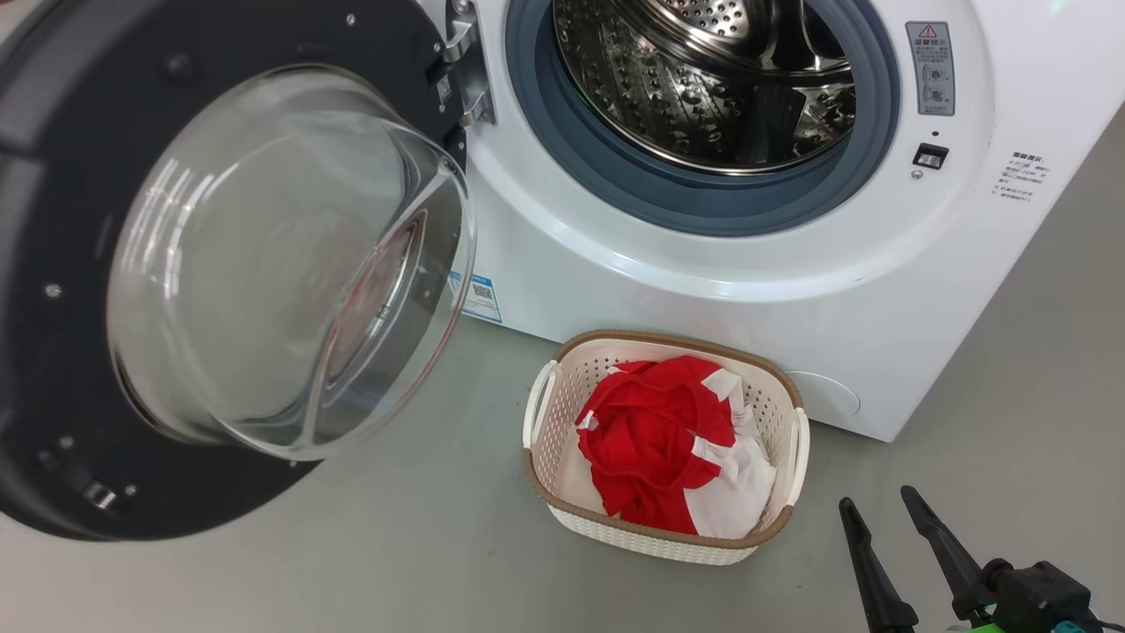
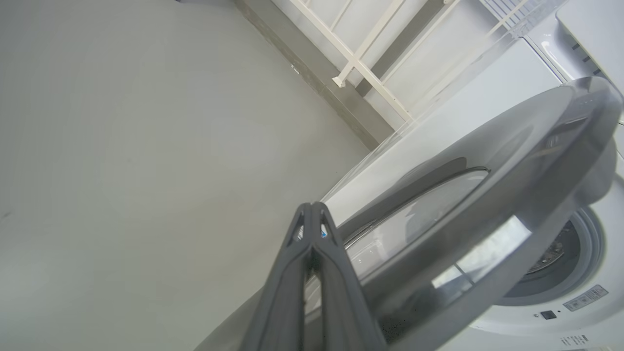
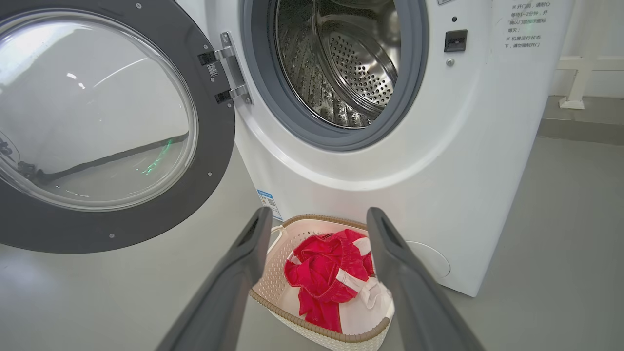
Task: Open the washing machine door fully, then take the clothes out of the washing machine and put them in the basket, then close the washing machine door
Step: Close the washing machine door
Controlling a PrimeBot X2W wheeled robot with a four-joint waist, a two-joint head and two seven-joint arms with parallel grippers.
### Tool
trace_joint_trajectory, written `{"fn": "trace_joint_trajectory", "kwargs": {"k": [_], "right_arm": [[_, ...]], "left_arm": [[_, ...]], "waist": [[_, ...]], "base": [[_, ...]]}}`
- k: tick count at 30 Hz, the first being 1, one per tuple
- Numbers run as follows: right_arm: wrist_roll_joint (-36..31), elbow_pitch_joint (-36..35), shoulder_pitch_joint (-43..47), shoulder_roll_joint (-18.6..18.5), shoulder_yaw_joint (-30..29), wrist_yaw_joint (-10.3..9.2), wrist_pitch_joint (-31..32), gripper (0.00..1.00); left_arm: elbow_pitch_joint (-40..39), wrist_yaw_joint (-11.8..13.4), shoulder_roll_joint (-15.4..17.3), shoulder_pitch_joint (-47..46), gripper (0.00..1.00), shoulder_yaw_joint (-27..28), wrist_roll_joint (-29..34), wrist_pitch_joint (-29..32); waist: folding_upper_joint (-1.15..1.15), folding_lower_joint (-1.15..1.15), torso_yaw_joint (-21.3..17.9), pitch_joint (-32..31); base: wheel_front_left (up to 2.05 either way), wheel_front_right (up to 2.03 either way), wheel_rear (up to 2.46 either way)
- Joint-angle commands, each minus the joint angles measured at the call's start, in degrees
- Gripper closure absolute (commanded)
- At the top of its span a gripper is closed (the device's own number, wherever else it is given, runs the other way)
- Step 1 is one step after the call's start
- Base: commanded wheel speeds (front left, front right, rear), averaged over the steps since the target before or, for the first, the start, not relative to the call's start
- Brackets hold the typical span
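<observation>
The washing machine door [image 1: 53,176] stands swung wide open to the left, its glass bowl [image 1: 290,264] bulging toward me. The white washing machine [image 1: 703,264] shows a bare steel drum [image 1: 703,79] with no cloth visible inside. The clothes [image 1: 655,440], red and white, lie in the basket [image 1: 538,413] on the floor before the machine. My right gripper [image 1: 879,504] is open and holds nothing, low to the right of the basket; its wrist view frames the clothes [image 3: 321,273] between its fingers. My left gripper [image 2: 312,209] is shut beside the door's outer face [image 2: 487,195]; whether it touches is unclear.
Grey floor [image 1: 395,545] spreads around the basket and under the door. A white railing [image 2: 360,58] and wall base run behind the machine. The door latch socket [image 1: 930,156] sits right of the drum opening.
</observation>
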Motion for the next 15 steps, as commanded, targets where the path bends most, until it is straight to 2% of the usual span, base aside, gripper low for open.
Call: {"fn": "trace_joint_trajectory", "kwargs": {"k": [1,15], "right_arm": [[-0.8,-1.3,-1.3,-0.4,0.8,0.43,-0.4,0.0],[-1.0,-1.1,-0.7,0.2,0.6,0.43,-0.4,0.0]], "left_arm": [[-3.4,-0.4,2.1,1.0,1.0,-0.4,-1.6,1.5],[-20.1,-0.4,4.3,8.3,1.0,-7.6,-10.8,5.2]], "waist": [[0.0,0.0,0.0,-0.1],[0.0,0.0,-0.1,-1.9]], "base": [[0.0,0.0,0.0],[0.0,0.0,0.0]]}}
